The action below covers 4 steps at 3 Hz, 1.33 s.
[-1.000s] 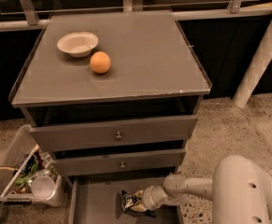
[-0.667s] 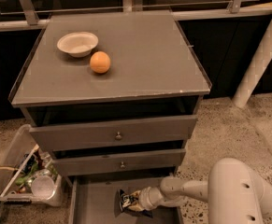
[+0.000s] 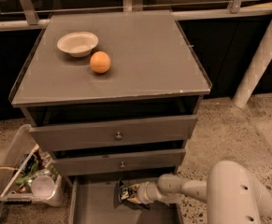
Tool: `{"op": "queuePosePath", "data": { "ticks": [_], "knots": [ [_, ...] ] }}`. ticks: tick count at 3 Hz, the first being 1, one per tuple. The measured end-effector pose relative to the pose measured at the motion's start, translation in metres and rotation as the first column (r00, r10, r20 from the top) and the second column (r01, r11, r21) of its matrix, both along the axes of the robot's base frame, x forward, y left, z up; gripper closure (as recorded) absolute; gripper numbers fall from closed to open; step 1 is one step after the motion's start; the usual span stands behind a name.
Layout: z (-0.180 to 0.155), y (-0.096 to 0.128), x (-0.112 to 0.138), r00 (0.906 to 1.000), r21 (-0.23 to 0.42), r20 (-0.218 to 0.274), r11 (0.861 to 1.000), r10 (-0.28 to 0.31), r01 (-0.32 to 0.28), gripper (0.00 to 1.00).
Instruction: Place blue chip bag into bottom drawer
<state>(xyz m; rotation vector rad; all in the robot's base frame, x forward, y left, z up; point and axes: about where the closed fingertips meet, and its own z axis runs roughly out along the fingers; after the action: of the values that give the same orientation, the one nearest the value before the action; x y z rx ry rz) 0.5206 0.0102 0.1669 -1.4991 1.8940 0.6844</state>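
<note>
Camera view: gripper low inside the open bottom drawer, fingers closed on the blue chip bag; orange and bowl on desk.

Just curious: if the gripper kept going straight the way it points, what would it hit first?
Probably the floor of the bottom drawer: the gripper, inside it with the blue chip bag at its tip, points down and left.

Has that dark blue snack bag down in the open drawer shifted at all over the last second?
Yes, slightly left: the blue chip bag, at the gripper over the bottom drawer, now sits almost straight below the lower round knob.
</note>
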Motion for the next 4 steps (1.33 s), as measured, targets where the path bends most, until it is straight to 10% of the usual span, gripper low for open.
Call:
{"op": "queuePosePath", "data": {
  "ticks": [4],
  "knots": [
    [0.0000,0.0002,0.0005,1.0000,0.000,0.001,1.000,-0.001,0.001,0.13]
  ]
}}
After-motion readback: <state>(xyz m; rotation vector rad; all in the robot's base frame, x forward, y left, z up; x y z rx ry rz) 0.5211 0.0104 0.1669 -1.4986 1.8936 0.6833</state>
